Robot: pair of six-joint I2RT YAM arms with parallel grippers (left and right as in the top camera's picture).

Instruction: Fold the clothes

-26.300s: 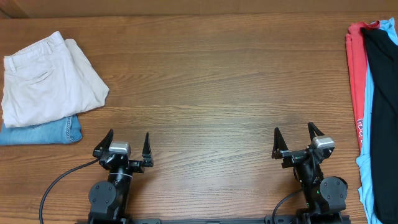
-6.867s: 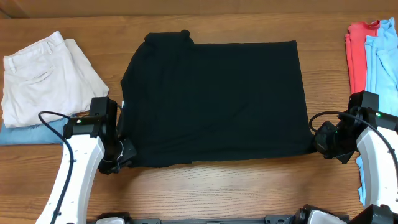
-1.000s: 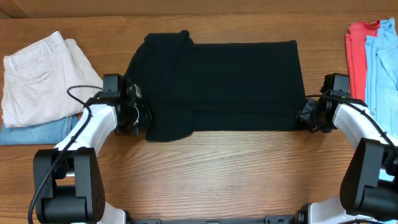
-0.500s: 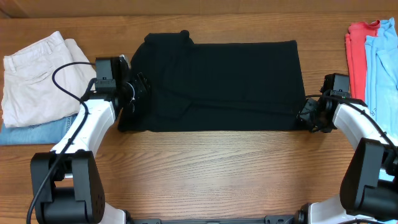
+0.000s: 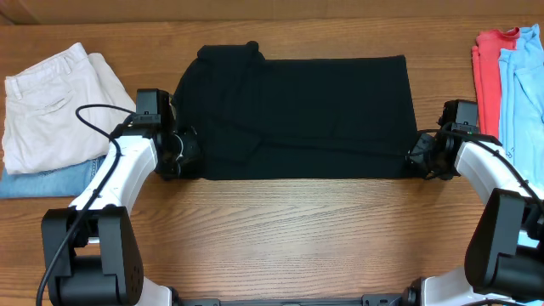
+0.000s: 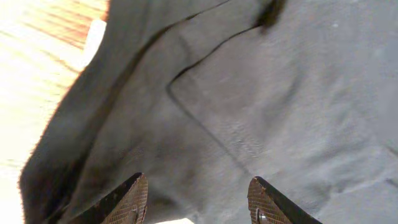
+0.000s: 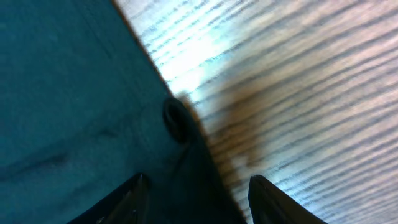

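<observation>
The clothes, a black shirt (image 5: 323, 110), lie folded into a wide band across the middle of the table. My left gripper (image 5: 189, 151) hovers at the shirt's lower left corner. In the left wrist view it (image 6: 198, 190) is open, with only flat fabric (image 6: 280, 93) below the fingers. My right gripper (image 5: 419, 159) sits at the shirt's lower right corner. In the right wrist view it (image 7: 198, 186) is open and straddles the shirt's edge (image 7: 62, 93), which lies on the wood.
Cream trousers (image 5: 64, 106) lie folded on blue jeans (image 5: 59, 180) at the left, close to my left arm. A red garment (image 5: 486, 85) and a light blue one (image 5: 523, 93) lie at the right edge. Bare wood (image 5: 297, 238) runs along the front.
My left gripper opened and let go of the shirt's left part, which now lies spread flat. It swung away from me, then came back to the lower left corner. The right arm came down to the lower right corner.
</observation>
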